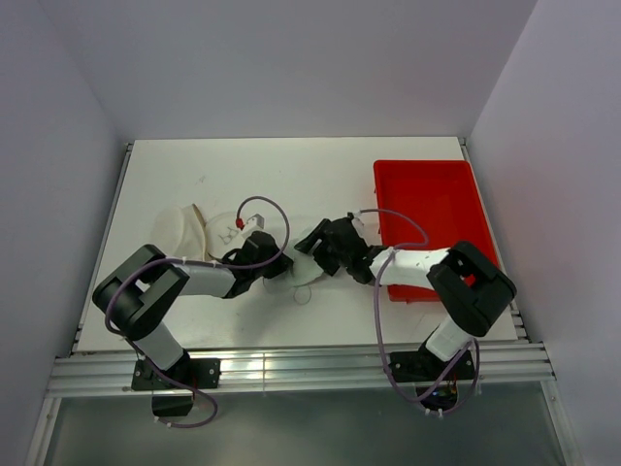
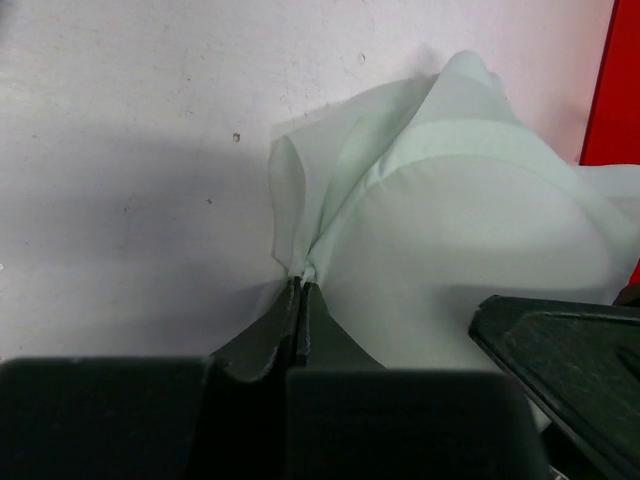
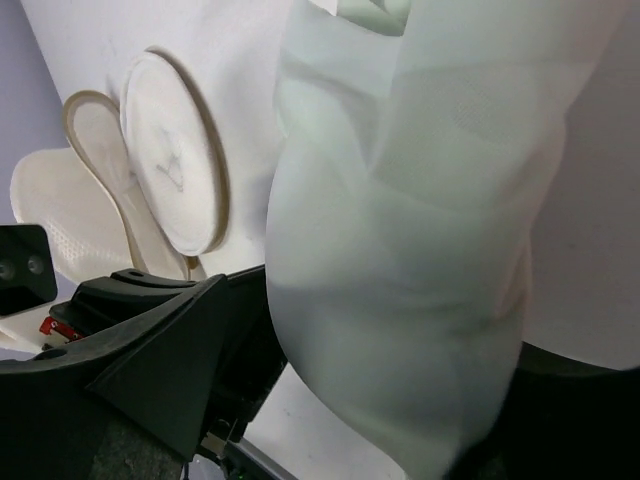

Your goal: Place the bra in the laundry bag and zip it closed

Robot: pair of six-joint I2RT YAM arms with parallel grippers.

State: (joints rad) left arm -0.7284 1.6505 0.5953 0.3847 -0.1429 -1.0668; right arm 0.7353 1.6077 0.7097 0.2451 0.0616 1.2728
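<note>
- Small white soft fabric bra [image 2: 450, 260]: lies on the white table [image 1: 243, 165] between the two arms, near the red plastic tray [image 1: 427, 194].
- Left gripper [image 2: 300, 290]: clenched on a pinch of the bra's edge. Only the left wrist view shows this.
- Right gripper [image 3: 400, 340]: fingers stand either side of the fabric. They are not clamped.
- Cream mesh dome-shaped laundry bag [image 3: 170, 170]: on the table to the bra's left. Its dark outline print is legible from the right wrist.
</note>
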